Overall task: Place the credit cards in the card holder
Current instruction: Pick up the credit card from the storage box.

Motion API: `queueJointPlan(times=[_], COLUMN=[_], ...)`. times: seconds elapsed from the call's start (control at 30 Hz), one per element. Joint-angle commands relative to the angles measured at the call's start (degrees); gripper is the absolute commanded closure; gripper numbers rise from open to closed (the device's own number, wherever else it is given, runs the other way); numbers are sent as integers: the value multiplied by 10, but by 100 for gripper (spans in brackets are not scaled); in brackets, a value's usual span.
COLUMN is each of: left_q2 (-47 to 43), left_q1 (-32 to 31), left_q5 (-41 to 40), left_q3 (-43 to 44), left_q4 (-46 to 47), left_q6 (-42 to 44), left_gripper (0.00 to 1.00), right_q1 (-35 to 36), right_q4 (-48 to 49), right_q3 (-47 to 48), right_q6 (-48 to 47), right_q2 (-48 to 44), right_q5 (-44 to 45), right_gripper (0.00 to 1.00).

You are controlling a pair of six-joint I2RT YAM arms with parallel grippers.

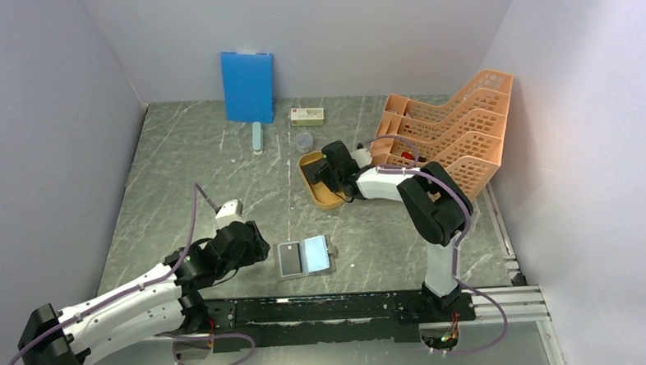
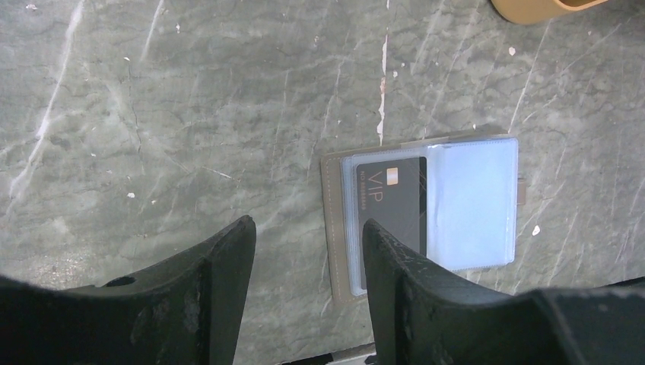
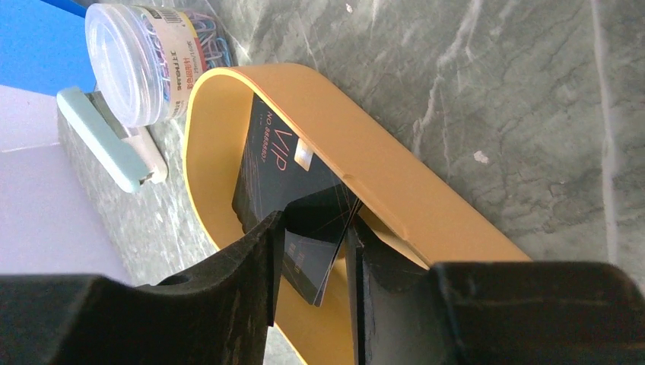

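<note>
Cards in the tray sit between the narrowed jaws of the right gripper, clamp uncertain; the holder lies toward lower centre.

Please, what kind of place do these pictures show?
Probably a robot test cell: two arms bolted to a marbled table, plain walls closing it in, and office props like an orange file rack.

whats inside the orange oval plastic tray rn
The orange oval plastic tray holds thin black VIP-printed credit cards, with the right claw straddling them. Their lower ends and exact count are hidden by the claw and by overlap.
</note>
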Motion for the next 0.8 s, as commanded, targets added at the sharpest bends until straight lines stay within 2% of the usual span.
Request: queueJointPlan(times=[0.0,0.4,0.53,0.6,0.67,0.77], left_q2=[5,11,12,11,12,11], left_q1=[1,1,1,1,1,1], left_q5=[5,12,13,14,15,15], left_q3=[-8,-11,-13,-13,-14,-14], left_q4=[13,22,24,24,24,27], left_q6=[-5,-5,-5,-5,-5,-6], left_gripper=[41,42,42,42,42,42], right_q1=[-4,-3,-4,-3,-3,-3], right_q4=[-22,-16,-15,-17,-21,-21], right_q3=[-22,-32,-25,-20,-14,-10], right_q6=[-6,-12,-20,-22,-26,-28], right_q2=[-13,-29,-32,-32,-31,-31], right_q5=[7,1,-5,-6,-7,-10], right_gripper=[63,62,49,47,49,58])
